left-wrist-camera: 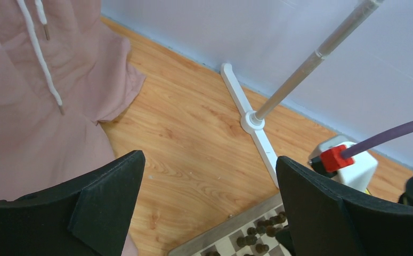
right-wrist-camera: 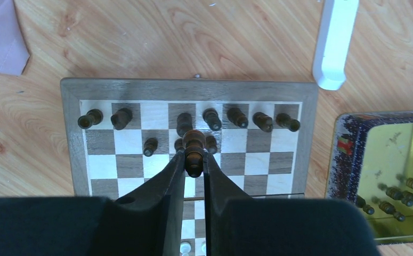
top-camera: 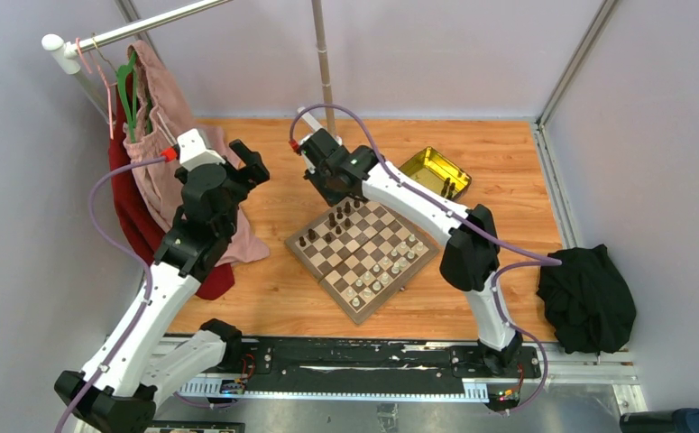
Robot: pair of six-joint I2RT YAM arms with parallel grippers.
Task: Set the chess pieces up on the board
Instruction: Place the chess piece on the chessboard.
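Well, table: wood-grain top, grey walls round it, both arms bolted at near edge.
Pink hoodie: hangs off rack at far L, hem drapes onto table; red cloth just behind it.
Black cloth: bunched heap at R edge, well apart from board.
Board: lies flat mid-table, turned cornerwise to the arms, far edge under R tool.
Tin: yellow-gold, open, near board's far-R side, not touching; loose dark pieces lie inside.
L tool: released, fingers wide apart, nothing btwn them; hovers over bare table L of board, by the hoodie.
R tool: clenched on held piece, over board's dark-side rows.
Held piece: dark brown, pinched btwn both fingertips abt mid-width of board; can't tell if it touches the board.
Dark pieces: 7 upright in far edge row, one sq. there bare; at least 3 in next row, partly hidden by held piece.
Pale pieces: stand on opposite side of board, nearer R arm's base; too small to count.
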